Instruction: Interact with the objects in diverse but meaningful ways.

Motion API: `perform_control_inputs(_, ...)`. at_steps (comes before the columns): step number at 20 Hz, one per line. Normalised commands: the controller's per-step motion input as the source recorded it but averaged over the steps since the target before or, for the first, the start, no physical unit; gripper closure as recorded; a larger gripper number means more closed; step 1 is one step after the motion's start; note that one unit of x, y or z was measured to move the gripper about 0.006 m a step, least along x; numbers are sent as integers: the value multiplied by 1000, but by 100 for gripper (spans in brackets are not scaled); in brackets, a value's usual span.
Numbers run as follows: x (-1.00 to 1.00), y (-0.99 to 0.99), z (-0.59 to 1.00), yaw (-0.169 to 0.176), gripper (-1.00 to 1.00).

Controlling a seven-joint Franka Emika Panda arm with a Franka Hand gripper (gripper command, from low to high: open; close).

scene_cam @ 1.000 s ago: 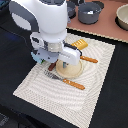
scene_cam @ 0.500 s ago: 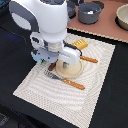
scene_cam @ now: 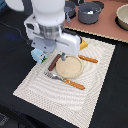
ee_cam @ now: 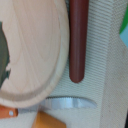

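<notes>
The arm hangs low over the striped mat (scene_cam: 60, 95), its pincer mostly hidden, so I cannot tell whether it is wide or narrow. The sausage (ee_cam: 78, 40) lies flat just beside the round wooden plate (scene_cam: 69, 66), left there as the arm rises, while the saucepan (scene_cam: 89, 12) sits far back.

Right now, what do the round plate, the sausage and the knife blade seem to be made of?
The round plate looks like pale unfinished wood: faint grain lines, matte surface. The sausage seems to be smooth red-brown plastic or painted wood; the blur leaves it open. The knife blade looks like grey metal or silver plastic, with a serrated edge and a dull sheen.
</notes>
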Motion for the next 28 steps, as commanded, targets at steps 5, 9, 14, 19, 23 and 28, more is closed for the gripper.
perform_control_inputs(5,-393,187,29,127,-100)
perform_control_inputs(9,-369,59,-21,191,-100)
perform_control_inputs(14,-327,-2,-173,211,-100)
perform_control_inputs(19,-365,-105,-101,161,-100)
perform_control_inputs(23,-496,-141,0,113,-100)
perform_control_inputs(28,-629,-210,-71,95,-100)
